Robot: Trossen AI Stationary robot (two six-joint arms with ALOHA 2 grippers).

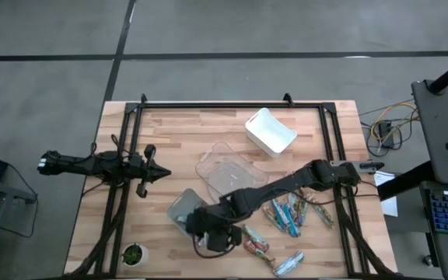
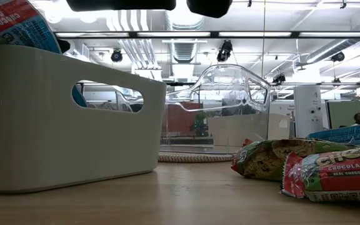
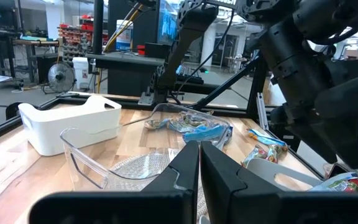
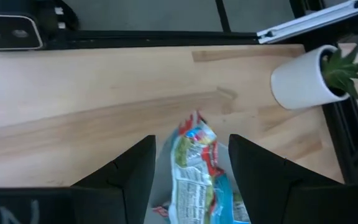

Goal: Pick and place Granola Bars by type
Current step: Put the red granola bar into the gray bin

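Observation:
My right gripper [image 1: 208, 243] reaches toward the near left, over the near corner of the grey bin [image 1: 179, 206], open above a granola bar [image 4: 197, 168] in a red, white and blue wrapper. In the low view that bar [image 2: 14, 25] shows above the bin's rim [image 2: 67, 53]. Loose bars lie on the wood right of the bin: a blue and brown cluster [image 1: 286, 214], a red one [image 1: 257, 247] and a blue one [image 1: 289, 264]. My left gripper [image 1: 164, 174] waits shut at the table's left. My right gripper has its two fingers open, with a gap on each side of the bar. The bar lies in the grey bin, past the fingertips. The fingers slant down toward the table's near edge.
A clear bin [image 1: 224, 167] stands at mid-table and a white bin [image 1: 271, 131] at the far side. A small potted plant [image 1: 133, 253] sits at the near left corner. Two bars [image 2: 267, 159] [image 2: 336, 175] lie near the front edge, right of the grey bin.

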